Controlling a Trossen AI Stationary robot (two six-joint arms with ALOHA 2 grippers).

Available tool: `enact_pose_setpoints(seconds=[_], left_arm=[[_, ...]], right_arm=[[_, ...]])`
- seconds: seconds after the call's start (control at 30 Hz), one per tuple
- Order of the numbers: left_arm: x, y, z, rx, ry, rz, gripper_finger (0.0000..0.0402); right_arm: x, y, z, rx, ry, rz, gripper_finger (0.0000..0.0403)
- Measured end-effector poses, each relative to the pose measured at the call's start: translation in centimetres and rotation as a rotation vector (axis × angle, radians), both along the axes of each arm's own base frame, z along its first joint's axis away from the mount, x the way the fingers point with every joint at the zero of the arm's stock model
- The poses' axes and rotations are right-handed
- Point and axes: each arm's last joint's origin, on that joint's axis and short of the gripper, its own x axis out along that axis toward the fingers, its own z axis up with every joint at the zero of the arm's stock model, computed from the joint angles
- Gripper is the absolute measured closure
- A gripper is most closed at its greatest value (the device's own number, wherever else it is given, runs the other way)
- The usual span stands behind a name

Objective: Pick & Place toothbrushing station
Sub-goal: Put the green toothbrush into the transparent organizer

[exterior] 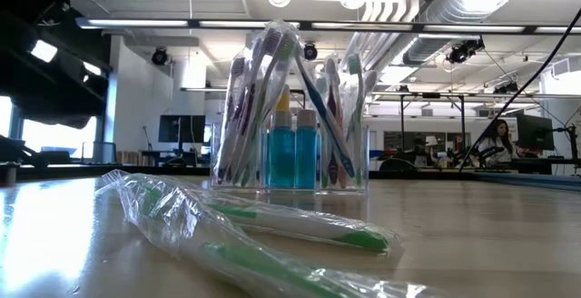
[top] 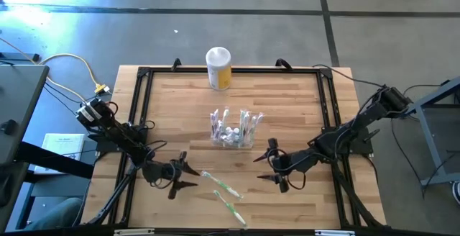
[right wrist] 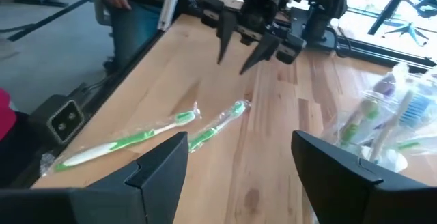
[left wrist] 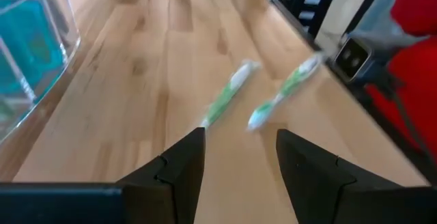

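The toothbrushing station is a see-through holder standing on the table's middle, filled with wrapped toothbrushes and small blue bottles; it also shows in the right wrist view. Two wrapped green-and-white toothbrushes lie flat on the table near the front edge. My left gripper is open and empty, low over the table left of the brushes, pointing toward them. My right gripper is open and empty, right of the brushes and in front of the station.
A yellow canister with a white lid stands at the table's far edge, behind the station. A black frame runs around the tabletop. The two wrapped toothbrushes lie between the two grippers and the front edge.
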Motion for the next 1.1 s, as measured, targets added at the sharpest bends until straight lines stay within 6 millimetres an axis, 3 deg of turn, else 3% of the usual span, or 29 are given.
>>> enact_pose_setpoints(seconds=[0.2, 0.5, 0.87, 1.1], left_arm=[[0.2, 0.6, -0.7, 0.022, 0.068, 0.019, 0.0226], [1.8, 3.0, -1.6, 0.054, 0.179, -0.004, 0.0226], [3.0, 4.9, -1.6, 0.171, 0.169, -0.088, 0.0226], [3.5, 5.7, -1.6, 0.148, 0.180, -0.163, 0.0226]], right_arm=[[-0.1, 0.1, 0.0, 0.016, 0.005, 0.006, 0.0149], [-0.1, 0.3, 0.1, 0.092, 0.010, -0.017, 0.0149], [-0.1, 0.3, 0.1, 0.116, 0.013, -0.028, 0.0149], [-0.1, 0.3, 0.1, 0.162, 0.020, -0.047, 0.0149]])
